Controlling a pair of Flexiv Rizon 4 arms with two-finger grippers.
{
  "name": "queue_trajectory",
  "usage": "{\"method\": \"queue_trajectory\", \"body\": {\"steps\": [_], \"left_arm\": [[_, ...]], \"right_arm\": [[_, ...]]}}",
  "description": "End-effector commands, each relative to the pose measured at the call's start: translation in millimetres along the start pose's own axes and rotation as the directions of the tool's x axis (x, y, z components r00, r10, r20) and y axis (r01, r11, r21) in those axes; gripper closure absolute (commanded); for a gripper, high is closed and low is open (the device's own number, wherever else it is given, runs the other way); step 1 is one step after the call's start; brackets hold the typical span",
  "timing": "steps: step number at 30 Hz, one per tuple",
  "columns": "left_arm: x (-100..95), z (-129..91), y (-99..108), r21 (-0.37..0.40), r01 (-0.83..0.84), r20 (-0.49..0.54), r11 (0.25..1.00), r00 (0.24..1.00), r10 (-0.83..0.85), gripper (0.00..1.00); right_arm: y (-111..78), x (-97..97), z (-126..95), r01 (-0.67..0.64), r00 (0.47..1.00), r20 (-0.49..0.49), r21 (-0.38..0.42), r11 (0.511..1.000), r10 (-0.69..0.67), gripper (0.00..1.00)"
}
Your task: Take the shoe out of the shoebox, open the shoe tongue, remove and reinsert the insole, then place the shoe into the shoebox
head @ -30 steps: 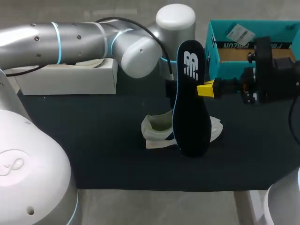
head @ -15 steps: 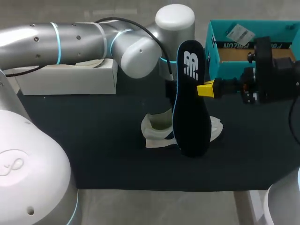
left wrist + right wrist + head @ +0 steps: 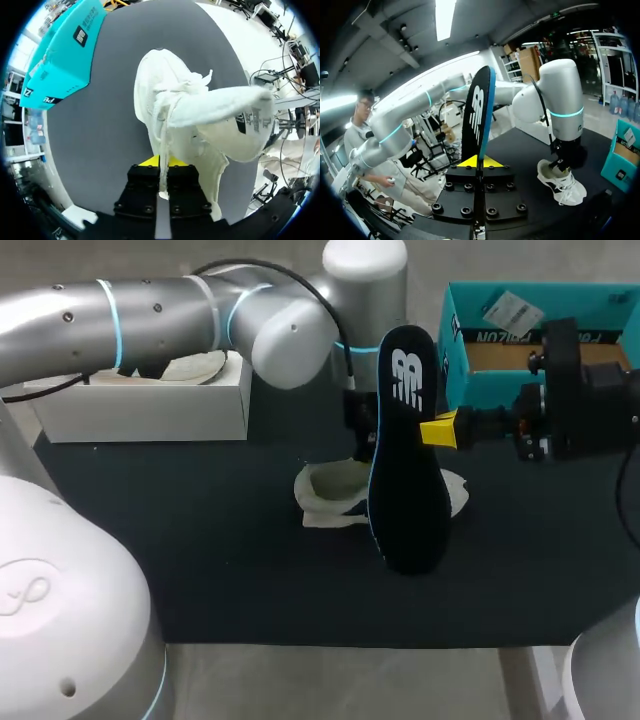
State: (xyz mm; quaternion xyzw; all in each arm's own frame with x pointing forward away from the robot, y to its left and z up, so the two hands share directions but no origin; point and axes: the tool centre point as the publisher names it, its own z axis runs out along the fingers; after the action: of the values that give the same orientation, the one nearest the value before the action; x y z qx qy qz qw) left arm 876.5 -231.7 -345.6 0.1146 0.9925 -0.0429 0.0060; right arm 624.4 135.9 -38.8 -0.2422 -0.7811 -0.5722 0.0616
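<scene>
A white shoe point(image 3: 335, 495) lies on the dark mat, half hidden behind the insole; in the left wrist view the shoe point(image 3: 200, 115) has its tongue point(image 3: 220, 106) pulled out to one side. My left gripper point(image 3: 160, 162) is shut on a strip of the shoe's upper edge. From the head camera the left gripper point(image 3: 360, 435) stands just above the shoe. My right gripper point(image 3: 440, 430) is shut on the dark insole point(image 3: 405, 450), holding it upright above the shoe. The right wrist view has the insole point(image 3: 477, 115) edge-on between its fingers, the shoe point(image 3: 562, 185) ahead.
The teal shoebox point(image 3: 540, 335) stands open at the back right, behind my right arm. A white box part point(image 3: 140, 405) sits at the back left. The dark mat point(image 3: 200, 550) covers the table in front of the shoe.
My left gripper has shut on the shoe's upper edge and drawn the shoe slightly back and left. The right gripper and insole have stayed put.
</scene>
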Motion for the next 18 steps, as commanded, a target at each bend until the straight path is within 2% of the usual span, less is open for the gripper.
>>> {"method": "queue_trajectory", "body": {"steps": [1,2,3,4,5,6,7,8,9,10,11,12,13,18], "left_arm": [[-10.3,-27,15,0.126,-0.415,-0.181,0.901,0.883,0.432,1.00],[-11.7,-32,12,0.096,-0.461,-0.221,0.882,0.855,0.470,1.00],[-11.9,-39,13,0.148,-0.496,-0.222,0.855,0.826,0.518,1.00],[-12.4,-43,12,0.155,-0.577,-0.267,0.802,0.757,0.597,1.00],[-12.6,-49,12,0.145,-0.588,-0.262,0.796,0.753,0.604,1.00],[-13.6,-53,12,0.167,-0.672,-0.297,0.722,0.664,0.686,1.00],[-12.8,-56,12,0.172,-0.746,-0.275,0.643,0.590,0.759,1.00],[-15.5,-60,15,0.185,-0.747,-0.279,0.639,0.583,0.763,1.00],[-17.8,-61,16,0.182,-0.780,-0.307,0.599,0.533,0.788,1.00],[-17.3,-64,16,0.180,-0.874,-0.302,0.451,0.387,0.871,1.00],[-19.0,-67,17,0.189,-0.902,-0.310,0.387,0.320,0.896,1.00],[-17.8,-68,16,0.153,-0.953,-0.344,0.261,0.196,0.918,1.00],[-17.2,-68,16,0.145,-0.974,-0.345,0.176,0.118,0.931,1.00],[-22.4,-71,18,0.026,-1.000,-0.334,-0.009,-0.018,0.942,1.00]], "right_arm": [[0.4,-1.4,3,-0.002,1.000,0.001,0.001,1.000,0.002,1.00],[0.4,-1.4,3,-0.002,1.000,0.001,0.001,1.000,0.002,1.00],[0.4,-1.4,3,-0.002,1.000,0.001,0.001,1.000,0.002,1.00],[0.4,-1.4,3,-0.002,1.000,0.001,0.001,1.000,0.002,1.00],[0.4,-1.4,3,-0.002,1.000,0.001,0.001,1.000,0.002,1.00],[0.4,-1.4,3,-0.002,1.000,0.001,0.001,1.000,0.002,1.00],[0.4,-1.4,3,-0.002,1.000,0.001,0.001,1.000,0.002,1.00],[0.4,-1.4,3,-0.002,1.000,0.001,0.001,1.000,0.002,1.00],[0.4,-1.4,3,-0.002,1.000,0.001,0.001,1.000,0.002,1.00],[0.4,-1.4,3,-0.002,1.000,0.001,0.001,1.000,0.002,1.00],[0.4,-1.4,3,-0.002,1.000,0.001,0.001,1.000,0.002,1.00],[0.4,-1.4,3,-0.002,1.000,0.001,0.001,1.000,0.002,1.00],[0.4,-1.4,3,-0.002,1.000,0.001,0.001,1.000,0.002,1.00],[0.4,-1.4,3,-0.002,1.000,0.001,0.001,1.000,0.002,1.00]]}}
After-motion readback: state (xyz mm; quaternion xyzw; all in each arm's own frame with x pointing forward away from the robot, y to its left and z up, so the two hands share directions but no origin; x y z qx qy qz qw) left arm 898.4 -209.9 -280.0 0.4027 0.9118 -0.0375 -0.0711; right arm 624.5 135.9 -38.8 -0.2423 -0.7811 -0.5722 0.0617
